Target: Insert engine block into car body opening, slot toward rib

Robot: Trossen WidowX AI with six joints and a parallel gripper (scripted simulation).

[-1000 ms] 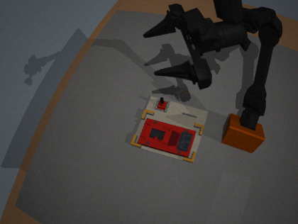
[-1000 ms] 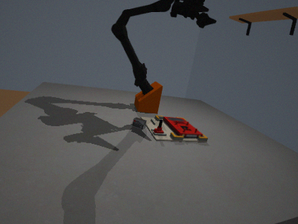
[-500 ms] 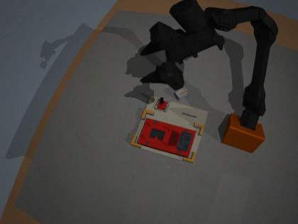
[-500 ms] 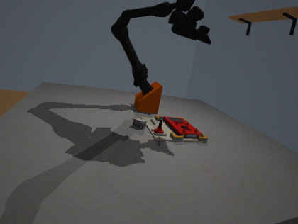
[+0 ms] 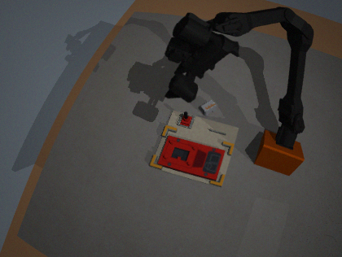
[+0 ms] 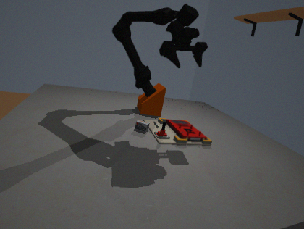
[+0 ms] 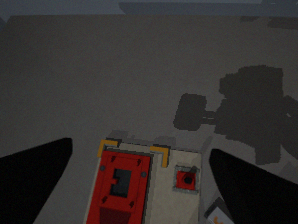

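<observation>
A matte black arm [image 6: 131, 45] built of thick, rounded links rises from a slanted orange wedge of a base [image 6: 153, 101]. The links swell into bulkier housings at the joints, the chunkiest block [image 5: 195, 45] sitting just behind the gripper [image 6: 189, 58]. Its two fingers [image 6: 200, 53] are the same flat black, broad at the root and tapering to blunt points. In the wrist view they appear as dark wedges [image 7: 35, 175] at either lower corner. No cables, screws or markings can be made out on the dark surfaces.
</observation>
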